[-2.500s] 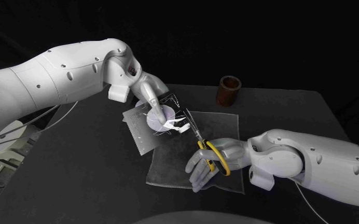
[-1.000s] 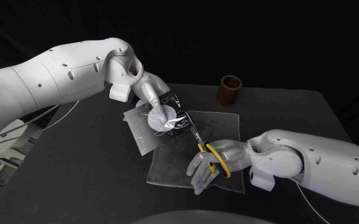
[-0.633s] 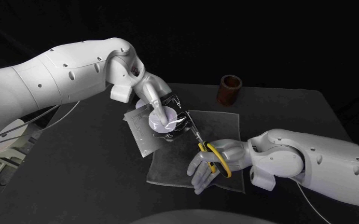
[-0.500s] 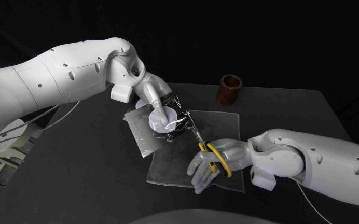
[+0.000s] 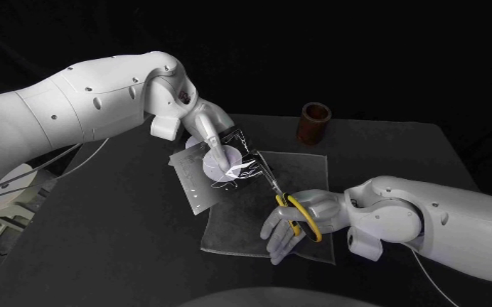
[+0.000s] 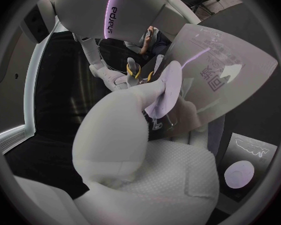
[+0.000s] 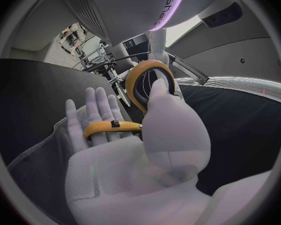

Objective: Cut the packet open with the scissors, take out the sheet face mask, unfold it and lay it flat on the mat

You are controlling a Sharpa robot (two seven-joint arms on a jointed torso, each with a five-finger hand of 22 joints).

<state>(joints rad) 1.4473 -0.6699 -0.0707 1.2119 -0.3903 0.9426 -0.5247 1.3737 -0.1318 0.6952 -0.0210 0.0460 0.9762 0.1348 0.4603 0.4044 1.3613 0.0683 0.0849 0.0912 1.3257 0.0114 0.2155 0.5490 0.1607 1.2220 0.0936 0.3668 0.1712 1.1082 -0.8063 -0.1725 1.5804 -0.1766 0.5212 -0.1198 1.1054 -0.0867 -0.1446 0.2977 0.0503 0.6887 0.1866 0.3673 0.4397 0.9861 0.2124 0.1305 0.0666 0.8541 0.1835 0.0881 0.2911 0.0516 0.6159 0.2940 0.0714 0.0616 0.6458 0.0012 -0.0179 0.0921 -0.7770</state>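
My left hand (image 5: 208, 136) (image 6: 134, 130) holds the shiny face mask packet (image 5: 232, 159) (image 6: 222, 70) up above the far left part of the grey mat (image 5: 308, 172) (image 7: 40, 155). The packet has a pale round mark on its face. My right hand (image 5: 320, 211) (image 7: 159, 135) grips the yellow-handled scissors (image 5: 297, 216) (image 7: 147, 80) over the mat. The blades point up and away toward the packet's lower right edge. I cannot tell whether they touch it.
A second flat silvery packet (image 5: 190, 179) (image 6: 243, 160) lies on the table. A brown cylindrical cup (image 5: 313, 124) stands at the back, beyond the mat. The table's near left and right sides are bare.
My right hand with the scissors has shifted slightly nearer and to the right. The left hand held the packet nearly still.
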